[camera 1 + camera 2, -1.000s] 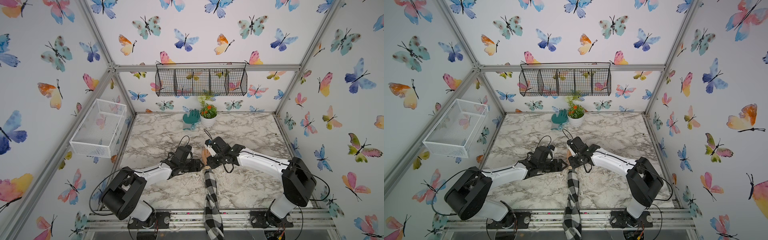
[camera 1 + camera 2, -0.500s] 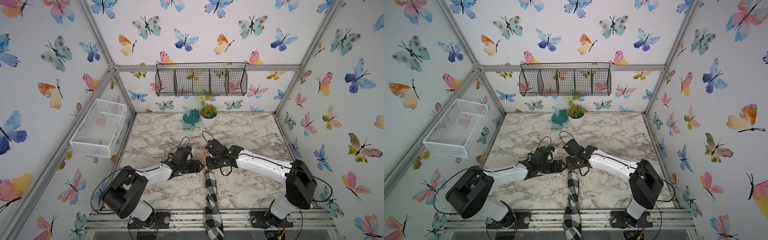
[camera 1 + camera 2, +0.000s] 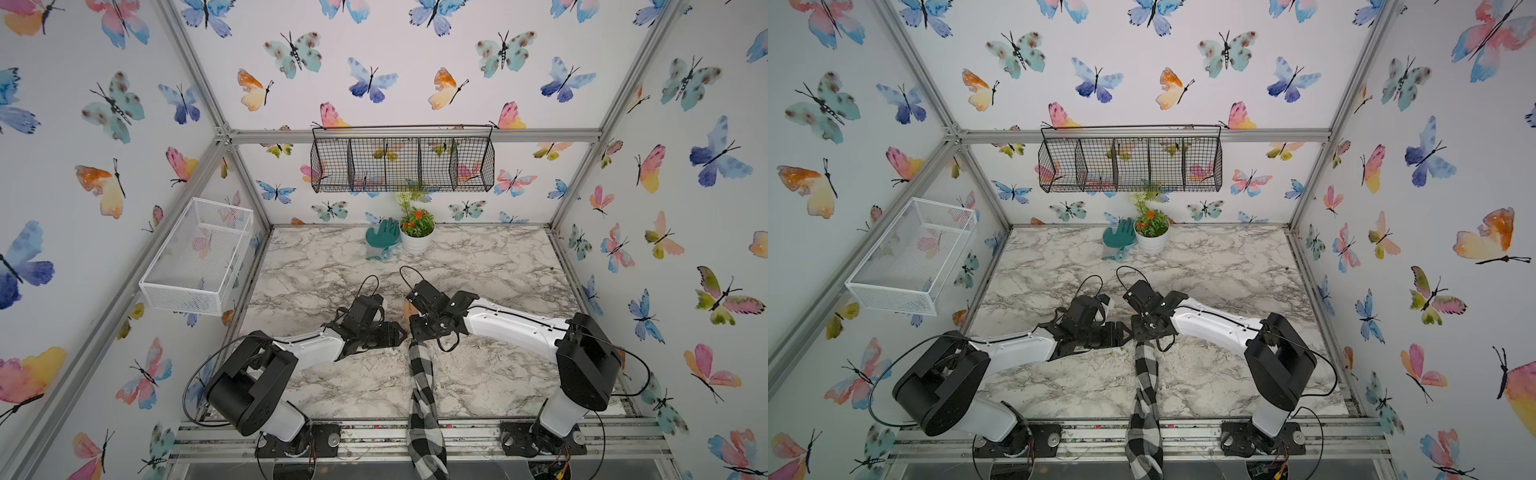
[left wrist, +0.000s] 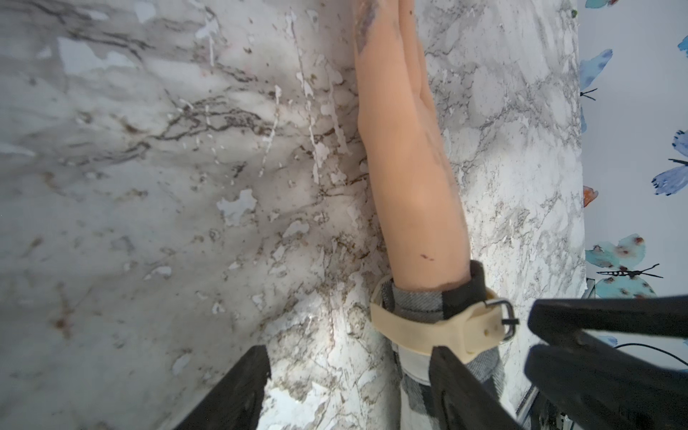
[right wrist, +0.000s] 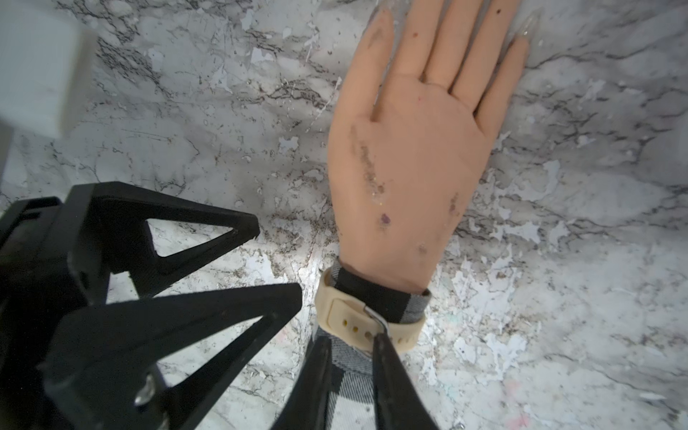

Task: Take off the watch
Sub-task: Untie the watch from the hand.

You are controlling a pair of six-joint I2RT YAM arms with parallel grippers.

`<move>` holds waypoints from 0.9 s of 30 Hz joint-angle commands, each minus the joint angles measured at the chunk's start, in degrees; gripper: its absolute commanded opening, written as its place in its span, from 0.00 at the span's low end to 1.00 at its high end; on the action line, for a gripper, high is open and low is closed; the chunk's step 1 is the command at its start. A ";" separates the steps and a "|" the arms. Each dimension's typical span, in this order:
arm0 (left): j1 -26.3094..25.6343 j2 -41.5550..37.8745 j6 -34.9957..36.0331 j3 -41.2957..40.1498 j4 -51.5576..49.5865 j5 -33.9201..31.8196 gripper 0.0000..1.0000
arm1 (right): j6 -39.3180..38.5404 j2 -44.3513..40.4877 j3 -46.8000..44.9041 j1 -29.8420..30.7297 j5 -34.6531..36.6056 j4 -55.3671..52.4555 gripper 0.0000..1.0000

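Observation:
The watch [image 5: 357, 324] has a pale beige strap buckled round the wrist of a mannequin hand [image 5: 405, 156], over a black-and-white checked sleeve [image 3: 422, 395]; its case is hidden. The hand lies flat on the marble table [image 3: 490, 266]. My right gripper [image 5: 352, 348] stands over the wrist with its jaws narrow, one fingertip [image 5: 380, 340] close to the strap at the metal buckle [image 5: 376, 316]. My left gripper [image 4: 350, 368] comes in from the hand's other side with its jaws apart and only table between them. One of its fingers [image 4: 450, 376] is close beside the strap [image 4: 420, 327]. In both top views the grippers [image 3: 405, 330] [image 3: 1129, 330] meet at the wrist.
A teal glove [image 3: 382, 239] and a potted plant [image 3: 417, 232] stand at the back of the table. A black wire basket [image 3: 402, 160] hangs on the back wall and a white mesh basket [image 3: 199, 257] on the left wall. The sleeve runs over the table's front edge.
The right gripper has come down a little towards the wrist and its jaws have narrowed. The left gripper's jaws have narrowed a little and it has edged closer to the strap.

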 commanded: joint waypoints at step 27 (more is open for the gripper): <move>0.13 1.96 0.44 0.53 2.14 2.94 0.71 | -0.42 2.27 -4.36 0.03 1.04 2.36 0.14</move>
